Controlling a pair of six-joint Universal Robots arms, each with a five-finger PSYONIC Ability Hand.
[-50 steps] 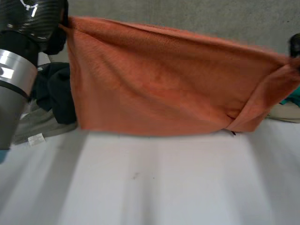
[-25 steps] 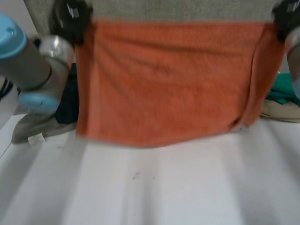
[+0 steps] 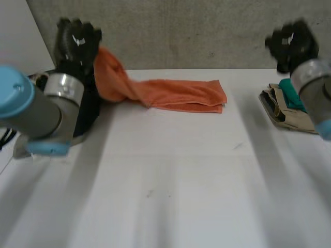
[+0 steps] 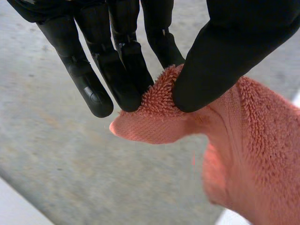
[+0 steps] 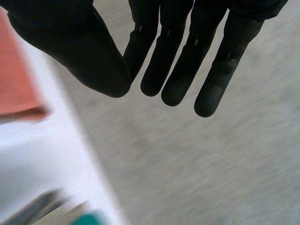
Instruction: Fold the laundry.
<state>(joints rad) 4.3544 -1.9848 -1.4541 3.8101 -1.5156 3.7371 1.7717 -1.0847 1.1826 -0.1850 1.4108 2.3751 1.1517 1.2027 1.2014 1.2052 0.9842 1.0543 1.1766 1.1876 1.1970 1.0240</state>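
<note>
Towel (image 3: 178, 94) had dropped from stretched to lying on table (image 3: 170, 181), left hand (image 3: 76, 45) pinched its raised corner, right hand (image 3: 291, 44) had let go, fingers still bent

Grey, speckled concrete wall (image 3: 207, 31) across the upper part of the frame, bordered at the upper left by a paler, smooth panel (image 3: 18, 36). Below, white table (image 3: 170, 217) over centre and lower frame, crossed by soft grey shadow bands, marked by small dark specks (image 3: 149, 194) near lower centre.

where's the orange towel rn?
Head view: the orange towel lies at the far side of the table, left of centre, its left corner raised, pinched by the left hand beside the dark clothes.
</note>
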